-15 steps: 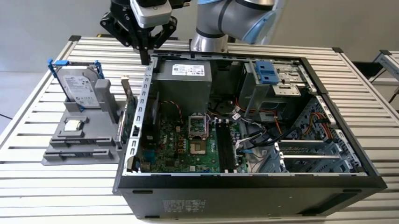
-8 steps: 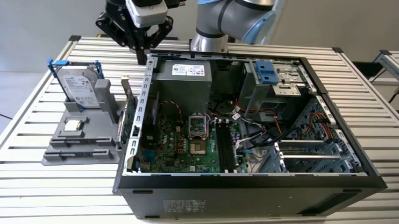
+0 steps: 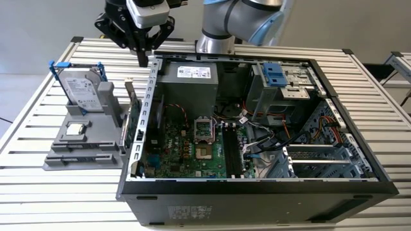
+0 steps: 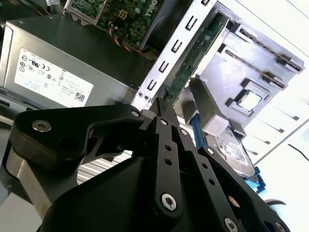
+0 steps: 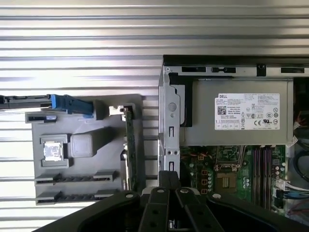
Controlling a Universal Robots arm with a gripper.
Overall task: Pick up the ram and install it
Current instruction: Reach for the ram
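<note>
A slatted metal counter (image 3: 38, 192) stands before a plain grey wall, with a grey holder (image 3: 61, 163) at the exterior view's left. A hard drive (image 3: 83, 89) in blue rails stands upright in the holder, its pale sticker covered in print. A processor chip (image 3: 76, 128) lies flat in front of it. The ram (image 5: 77, 177) appears to be the dark stick set on edge in one of the holder's two long slots. Its long axis runs across the holder, square to the green card (image 3: 135, 130) standing along the holder's side. The robot's black hand (image 3: 142, 61) hangs above the holder-side wall of the open computer case (image 3: 257, 192), fingers pressed together, pinching nothing, well apart from the ram. Inside the case, a power supply (image 3: 192, 91) bears a white printed label (image 3: 194, 72), and black memory slots (image 3: 230, 151) cross the green motherboard (image 3: 183, 149). A second counter (image 3: 401, 62) shows at the exterior view's far right.
</note>
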